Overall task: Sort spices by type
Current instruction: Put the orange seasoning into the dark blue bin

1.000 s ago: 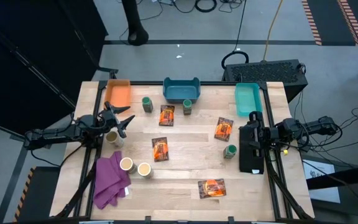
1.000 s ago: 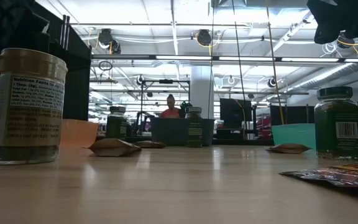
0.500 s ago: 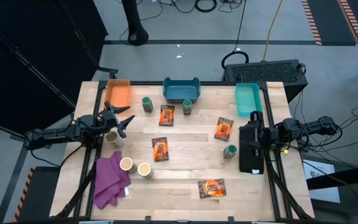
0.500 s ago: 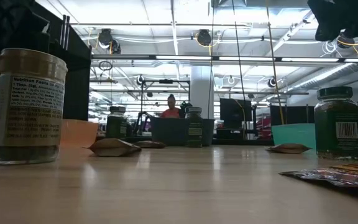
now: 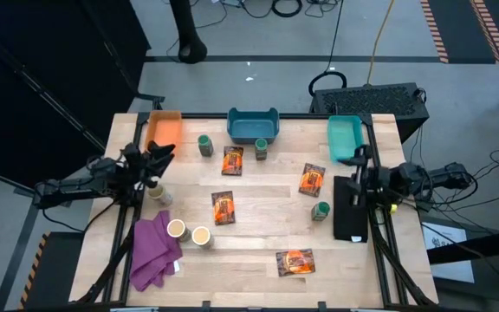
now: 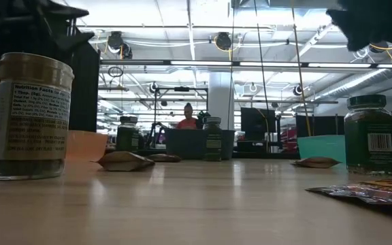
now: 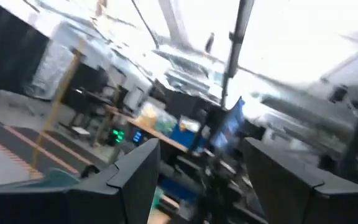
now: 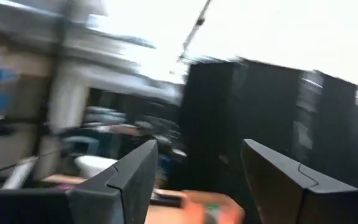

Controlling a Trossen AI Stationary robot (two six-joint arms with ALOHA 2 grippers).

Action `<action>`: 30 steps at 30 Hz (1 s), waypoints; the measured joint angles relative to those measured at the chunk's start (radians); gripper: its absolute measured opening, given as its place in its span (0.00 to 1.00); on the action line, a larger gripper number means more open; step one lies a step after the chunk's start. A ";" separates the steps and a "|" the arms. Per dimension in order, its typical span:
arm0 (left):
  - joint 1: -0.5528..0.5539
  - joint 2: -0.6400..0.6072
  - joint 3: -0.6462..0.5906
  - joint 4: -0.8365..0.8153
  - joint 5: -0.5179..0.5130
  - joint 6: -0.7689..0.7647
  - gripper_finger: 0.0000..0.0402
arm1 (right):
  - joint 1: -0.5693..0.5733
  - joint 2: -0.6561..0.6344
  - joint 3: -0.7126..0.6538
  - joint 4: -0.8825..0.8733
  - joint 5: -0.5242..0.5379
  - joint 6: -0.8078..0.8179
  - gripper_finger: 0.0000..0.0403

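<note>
The high view shows several orange-and-dark packets (image 5: 223, 208) lying flat, three dark-green jars (image 5: 320, 211) and three tan jars with cream tops (image 5: 177, 230) standing upright on the wooden table. My left gripper (image 5: 161, 154) is open by the table's left edge, above and just beyond the tan jar (image 5: 156, 191). My right gripper (image 5: 359, 157) is open at the right edge, beside the teal bin (image 5: 346, 139). In the wrist views both the left gripper (image 7: 197, 180) and the right gripper (image 8: 197, 180) point out into the room. Neither holds anything.
An orange bin (image 5: 165, 130), a blue bin (image 5: 253, 126) and the teal bin line the far edge. A purple cloth (image 5: 154, 251) lies near the left near corner. The low view shows a tan jar (image 6: 31, 116) and a green jar (image 6: 369, 135) close by, and a person (image 6: 187, 117) far behind.
My left gripper has drawn back toward the table's left edge and tipped upward, away from the tan jar. My right gripper has risen from its resting place and tipped up toward the far edge, next to the teal bin. No spice has moved.
</note>
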 joint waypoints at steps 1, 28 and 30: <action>0.000 0.013 0.005 -0.004 0.016 0.000 0.59 | -0.004 0.005 0.013 0.000 0.009 0.010 0.54; 0.001 0.755 0.446 -0.093 -0.060 0.210 0.59 | -0.179 0.578 0.581 -0.408 0.319 0.202 0.54; 0.001 0.799 0.468 -0.095 -0.060 0.211 0.59 | -0.205 0.612 0.608 -0.468 0.317 0.252 0.54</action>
